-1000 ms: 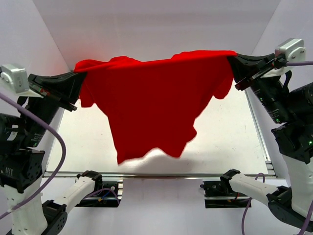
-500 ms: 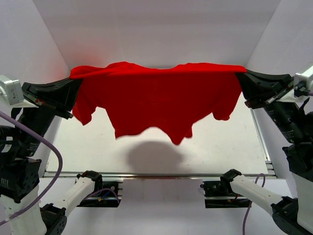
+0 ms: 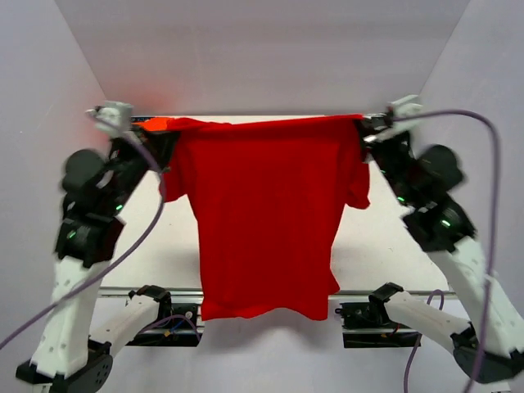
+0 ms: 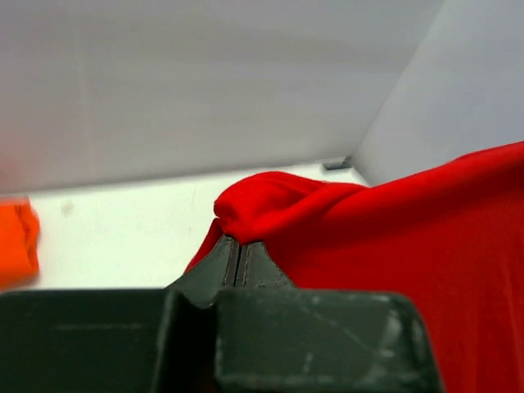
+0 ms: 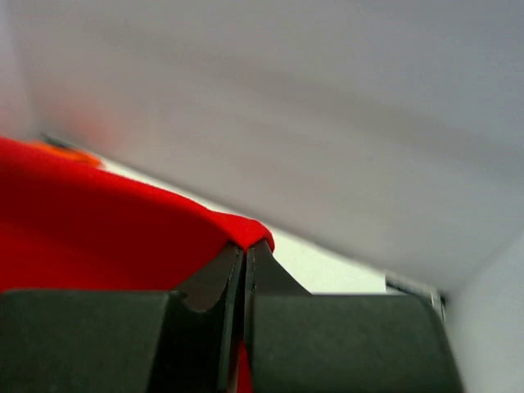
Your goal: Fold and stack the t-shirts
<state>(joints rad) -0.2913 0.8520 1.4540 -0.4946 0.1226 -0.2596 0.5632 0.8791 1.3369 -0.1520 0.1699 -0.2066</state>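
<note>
The red t-shirt (image 3: 266, 221) hangs full length in the air, stretched between both arms above the table. My left gripper (image 3: 164, 129) is shut on its left shoulder corner (image 4: 262, 205), and my right gripper (image 3: 364, 124) is shut on the right shoulder corner (image 5: 246, 231). The hem dangles over the table's near edge in the top view. An orange t-shirt (image 4: 16, 241) lies bunched on the table at the far left; a sliver of it (image 3: 151, 124) shows behind the left gripper.
White walls (image 3: 262, 57) close in the white table (image 3: 381, 237) at the back and on both sides. A metal rail (image 3: 155, 291) runs along the near edge, with the arm bases below it.
Both arms have swung down and toward the back wall, carrying the red t-shirt. It now hangs straight down at full length instead of bunched and billowing.
</note>
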